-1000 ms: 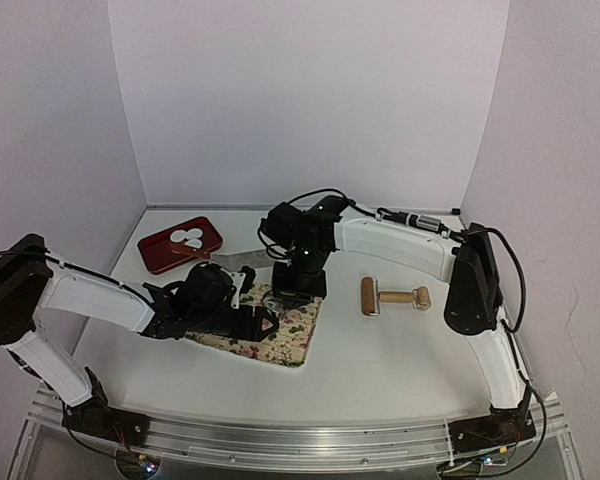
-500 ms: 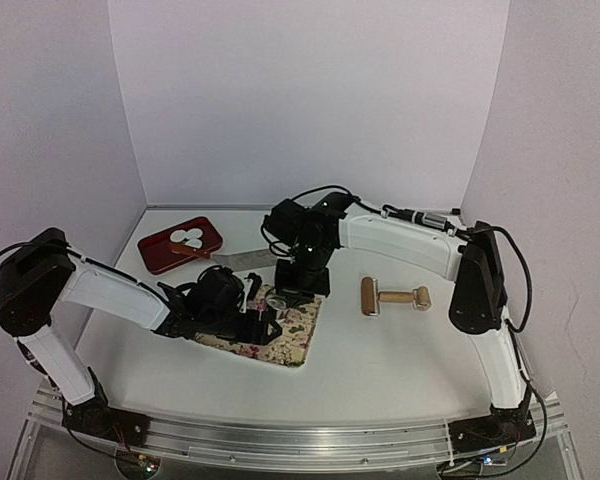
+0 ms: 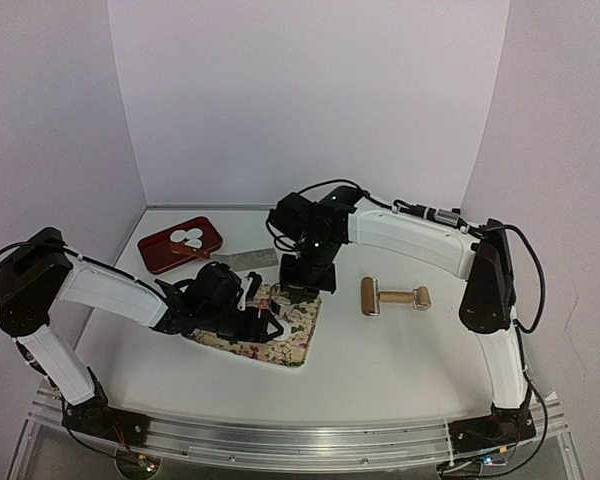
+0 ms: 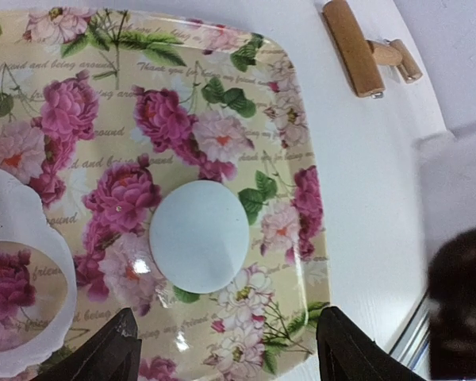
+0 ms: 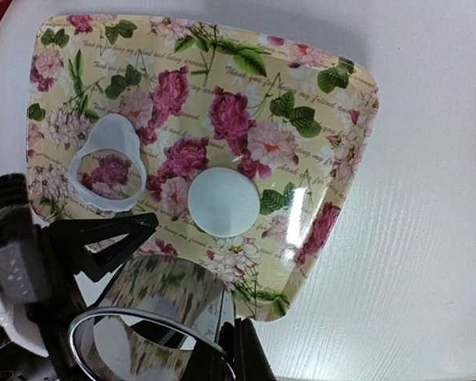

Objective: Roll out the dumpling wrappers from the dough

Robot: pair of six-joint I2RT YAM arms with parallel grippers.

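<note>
A round white dumpling wrapper (image 4: 198, 246) lies on the floral tray (image 4: 297, 119). The dough (image 4: 20, 230), a thin white sheet with a round hole, lies left of it. My left gripper (image 4: 228, 313) is open and empty, low over the tray's near edge, just short of the wrapper. The right wrist view shows the wrapper (image 5: 224, 201), the dough (image 5: 107, 163) and the tray (image 5: 333, 159). My right gripper (image 5: 232, 349) is shut on the metal ring (image 5: 155, 317), held above the tray's corner. More wrappers (image 3: 190, 237) lie in the red tray (image 3: 160, 255).
A wooden rolling pin (image 3: 393, 296) lies on the table right of the floral tray (image 3: 290, 345); it also shows in the left wrist view (image 4: 353, 44). A flat metal scraper (image 3: 245, 260) lies between the two trays. White walls close in the left, back and right.
My left gripper has moved right over the floral tray. My right gripper has drawn the ring slightly back and right, leaving a cut disc on the tray.
</note>
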